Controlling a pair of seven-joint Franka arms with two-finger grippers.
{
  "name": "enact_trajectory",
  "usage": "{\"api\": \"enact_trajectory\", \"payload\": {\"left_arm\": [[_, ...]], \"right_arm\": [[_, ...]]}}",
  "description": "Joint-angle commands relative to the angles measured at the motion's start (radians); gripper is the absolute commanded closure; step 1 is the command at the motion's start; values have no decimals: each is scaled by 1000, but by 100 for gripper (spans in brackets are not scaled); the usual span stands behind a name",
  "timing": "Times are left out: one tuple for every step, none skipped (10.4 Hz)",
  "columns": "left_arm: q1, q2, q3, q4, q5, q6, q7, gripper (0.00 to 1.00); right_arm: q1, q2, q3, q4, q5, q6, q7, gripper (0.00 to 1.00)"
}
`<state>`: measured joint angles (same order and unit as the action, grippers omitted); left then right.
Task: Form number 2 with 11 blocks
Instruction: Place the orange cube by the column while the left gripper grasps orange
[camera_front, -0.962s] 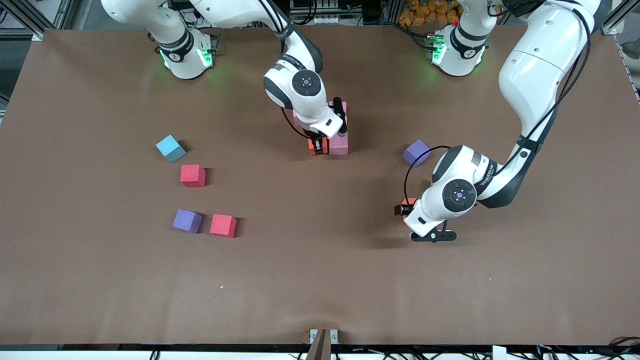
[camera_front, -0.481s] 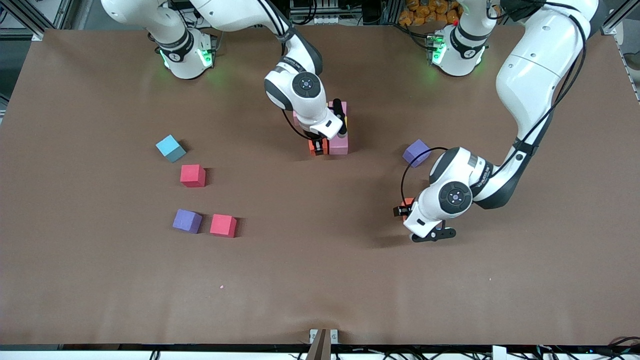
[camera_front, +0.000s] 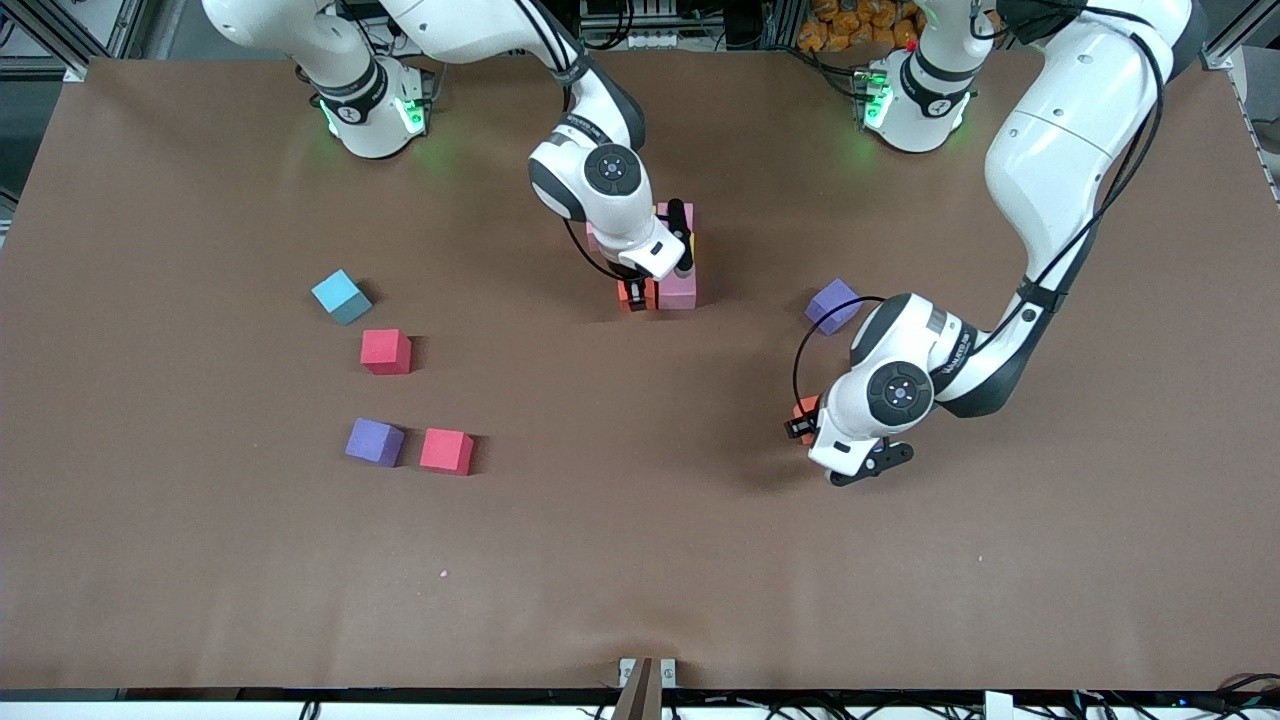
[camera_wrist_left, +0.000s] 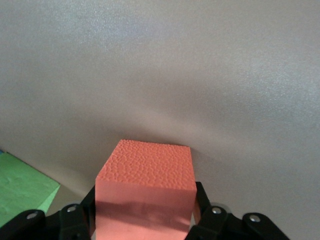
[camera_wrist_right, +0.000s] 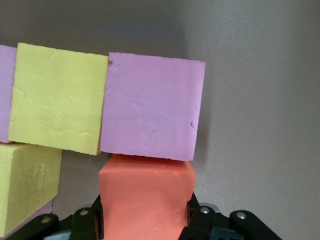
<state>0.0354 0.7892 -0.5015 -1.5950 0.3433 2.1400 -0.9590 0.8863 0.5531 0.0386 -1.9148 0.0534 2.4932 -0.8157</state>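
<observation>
My right gripper (camera_front: 637, 293) is shut on an orange block (camera_front: 630, 292) that sits on the table against a pink block (camera_front: 677, 290). In the right wrist view this orange block (camera_wrist_right: 145, 195) touches the pink block (camera_wrist_right: 152, 107), which has a yellow block (camera_wrist_right: 57, 100) beside it; a second yellow block (camera_wrist_right: 27, 185) lies close by. That is the part of the number 2 that shows; my right hand hides the rest. My left gripper (camera_front: 803, 420) is closing on another orange block (camera_wrist_left: 145, 190) resting on the table, fingers (camera_wrist_left: 205, 210) at its sides. A green block (camera_wrist_left: 20, 187) lies beside it.
A purple cube (camera_front: 832, 305) lies by the left arm's wrist. Toward the right arm's end lie a light-blue cube (camera_front: 341, 296), a red cube (camera_front: 386, 351), a purple cube (camera_front: 375, 441) and another red cube (camera_front: 446, 450).
The left gripper's fingers have closed in on the orange block, and the left hand has shifted slightly. The right arm has not moved.
</observation>
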Motion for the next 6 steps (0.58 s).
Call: {"api": "enact_trajectory", "payload": {"left_arm": [[-9, -36, 0, -5, -14, -17, -88, 28], [-9, -54, -12, -5, -14, -32, -133, 28], [-8, -70, -37, -2, -15, -69, -167, 27], [-8, -88, -41, -2, -20, -87, -190, 27], [-6, -106, -45, -2, -21, -109, -196, 27], [-3, -125, -46, 1, -23, -136, -196, 27]], "right_arm": [[2, 4, 0, -6, -23, 13, 26, 46], [0, 4, 0, -6, -23, 12, 38, 37], [0, 4, 0, -4, -23, 10, 39, 0], [-4, 4, 0, -4, -23, 7, 38, 0], [-6, 2, 0, -4, -21, 4, 39, 0], [-7, 1, 0, -3, -21, 0, 39, 0]]}}
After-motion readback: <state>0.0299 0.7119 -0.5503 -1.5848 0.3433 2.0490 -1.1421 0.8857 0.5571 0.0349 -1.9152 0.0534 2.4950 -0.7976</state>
